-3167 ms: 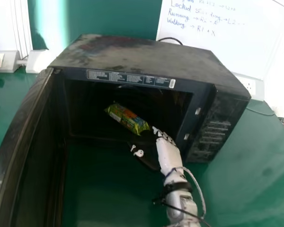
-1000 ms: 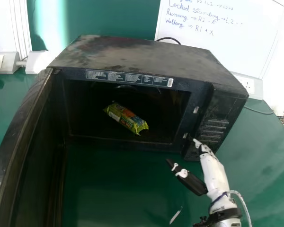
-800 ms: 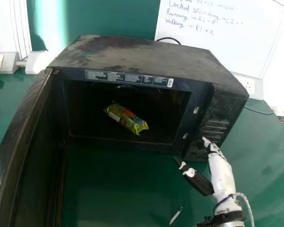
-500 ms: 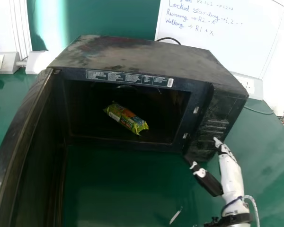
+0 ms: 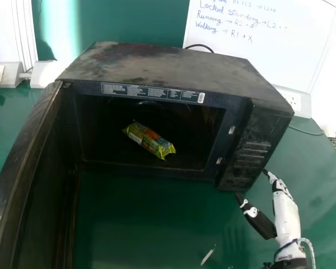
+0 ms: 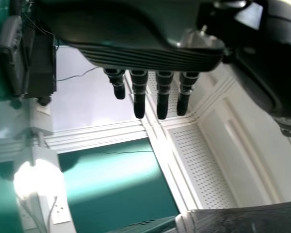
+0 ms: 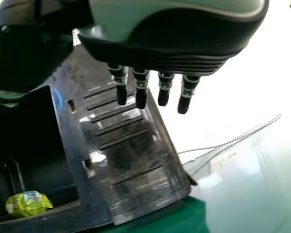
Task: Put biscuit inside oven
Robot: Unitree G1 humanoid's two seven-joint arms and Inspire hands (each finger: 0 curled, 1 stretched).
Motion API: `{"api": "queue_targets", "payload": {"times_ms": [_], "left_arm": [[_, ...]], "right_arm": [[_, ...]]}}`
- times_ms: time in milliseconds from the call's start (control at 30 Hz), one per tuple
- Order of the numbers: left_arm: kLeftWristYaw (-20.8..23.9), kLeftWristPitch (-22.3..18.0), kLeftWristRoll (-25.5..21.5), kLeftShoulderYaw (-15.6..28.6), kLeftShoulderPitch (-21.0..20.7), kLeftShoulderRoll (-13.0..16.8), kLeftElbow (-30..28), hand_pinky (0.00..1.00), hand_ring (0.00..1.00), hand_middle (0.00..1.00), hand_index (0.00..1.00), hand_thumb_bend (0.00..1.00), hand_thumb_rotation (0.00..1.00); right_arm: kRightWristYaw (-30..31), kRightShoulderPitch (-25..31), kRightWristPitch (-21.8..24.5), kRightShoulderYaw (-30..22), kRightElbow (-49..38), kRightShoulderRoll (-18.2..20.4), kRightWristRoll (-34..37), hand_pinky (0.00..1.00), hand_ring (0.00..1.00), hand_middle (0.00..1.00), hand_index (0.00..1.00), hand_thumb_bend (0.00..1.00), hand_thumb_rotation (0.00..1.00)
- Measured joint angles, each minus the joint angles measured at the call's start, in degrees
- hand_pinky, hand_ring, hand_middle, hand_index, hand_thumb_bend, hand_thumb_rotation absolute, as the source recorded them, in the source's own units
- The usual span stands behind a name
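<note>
The biscuit packet (image 5: 149,139), yellow-green with an orange patch, lies at a slant inside the cavity of the black oven (image 5: 173,67). Its door stands wide to the left. My right hand (image 5: 287,216) is over the table just right of the oven's front corner, holding nothing, its fingers straight. In the right wrist view the same hand (image 7: 150,90) hangs beside the oven's control panel, and the packet (image 7: 28,203) shows in the cavity. My left hand (image 6: 151,92) has straight, empty fingers in the left wrist view.
The open oven door (image 5: 28,168) takes up the left side of the green table (image 5: 157,224). A small white strip (image 5: 208,255) lies near the front. Behind the oven stand a whiteboard (image 5: 252,50) and a wall socket (image 5: 294,101).
My right hand has drawn back from the cavity opening, moving right and toward the robot, past the control panel. The packet has stayed inside the oven.
</note>
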Motion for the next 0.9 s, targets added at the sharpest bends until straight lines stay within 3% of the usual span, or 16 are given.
{"api": "queue_targets", "payload": {"times_ms": [267, 400, 567, 900], "left_arm": [[-1.34, -8.63, -0.81, -0.43, -1.27, 0.42, 3.71, 0.94, 0.94, 0.95, 0.95, 0.98, 1.0], [-2.81, -13.25, -2.13, -1.58, -2.04, 0.42, 5.34, 0.94, 0.95, 0.95, 0.95, 0.99, 1.0], [-5.35, -18.11, -4.68, -3.15, -3.55, 0.85, 9.92, 0.96, 0.96, 0.96, 0.95, 0.99, 1.0], [-8.16, -25.51, -7.94, -5.72, -5.68, 0.67, 16.16, 0.93, 0.98, 0.96, 0.94, 0.97, 1.0]], "right_arm": [[-1.03, -0.24, -1.35, -1.82, 4.05, -0.95, 2.06, 0.95, 1.0, 1.0, 1.0, 0.91, 0.68], [0.0, -0.82, -4.07, -2.82, 6.81, -0.95, 9.42, 1.0, 1.0, 1.0, 1.0, 0.75, 0.82], [4.1, -2.87, -8.03, -4.73, 13.17, -1.12, 21.76, 1.0, 1.0, 1.0, 1.0, 0.68, 0.99], [14.14, -7.69, -14.75, -9.15, 29.36, -0.29, 44.37, 1.0, 1.0, 1.0, 1.0, 0.79, 0.95]]}}
